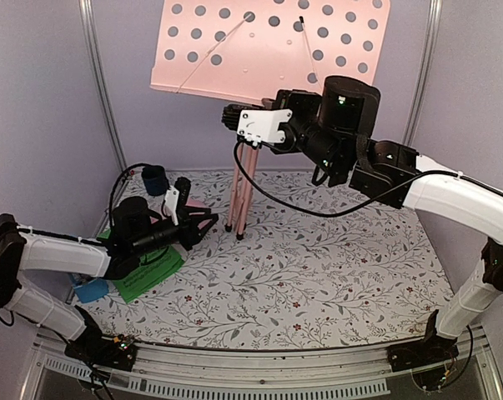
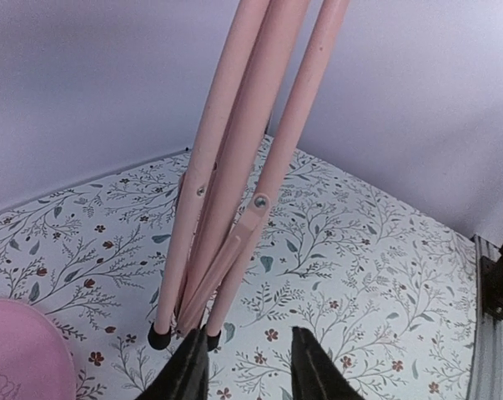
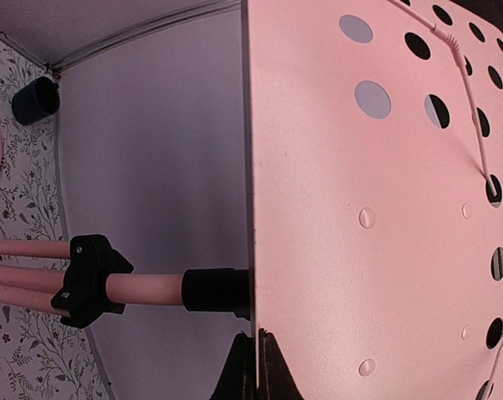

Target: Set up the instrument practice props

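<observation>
The pink music stand stands at the back with its three legs (image 1: 243,193) folded close together and its perforated desk (image 1: 268,42) up high. My right gripper (image 1: 274,102) is shut on the desk's lower edge (image 3: 253,250); in the right wrist view the jaws (image 3: 257,350) pinch the thin plate. My left gripper (image 1: 206,225) hovers well above the table just left of the legs' black feet (image 2: 159,336), open with only tablecloth between its fingers (image 2: 188,371). A green sheet-music page (image 1: 147,271) lies under the left arm. The blue metronome (image 1: 91,290) sits at the left edge.
A dark blue cup (image 1: 155,179) stands at the back left corner. A round pink disc (image 2: 17,354) lies beside the left gripper. Grey walls and metal posts (image 1: 101,83) close the back and sides. A floral cloth (image 1: 334,275) covers the table.
</observation>
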